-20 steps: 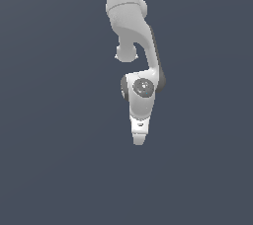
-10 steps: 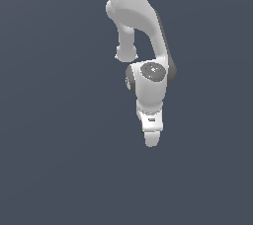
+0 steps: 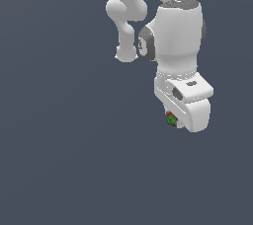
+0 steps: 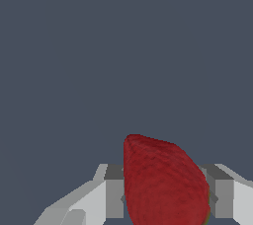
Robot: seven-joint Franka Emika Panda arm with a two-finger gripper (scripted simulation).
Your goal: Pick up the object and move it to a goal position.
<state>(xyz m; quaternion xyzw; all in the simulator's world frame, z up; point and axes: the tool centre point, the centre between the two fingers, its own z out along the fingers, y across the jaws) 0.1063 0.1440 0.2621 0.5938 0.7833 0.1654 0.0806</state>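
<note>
Pincer (image 4: 165,200) fingers sit closed on either side of the red strawberry (image 4: 164,182), which peeks out under the arm's (image 3: 179,36) hand, seemingly gripped tight so it can ride to the goal without slipping.

The object (image 3: 171,119) is a small red strawberry-like thing with a green leafy cap. In the exterior view only a speck of it shows, red and green, right of centre and a little below the middle of the frame, tucked against the underside of the white hand (image 3: 174,120). In the wrist view it (image 4: 165,182) fills the lower centre-right as a dark red, finely textured, rounded body with its narrower end uppermost, sitting between the fingers (image 4: 114,192), a sliver of green at its lower right edge.
</note>
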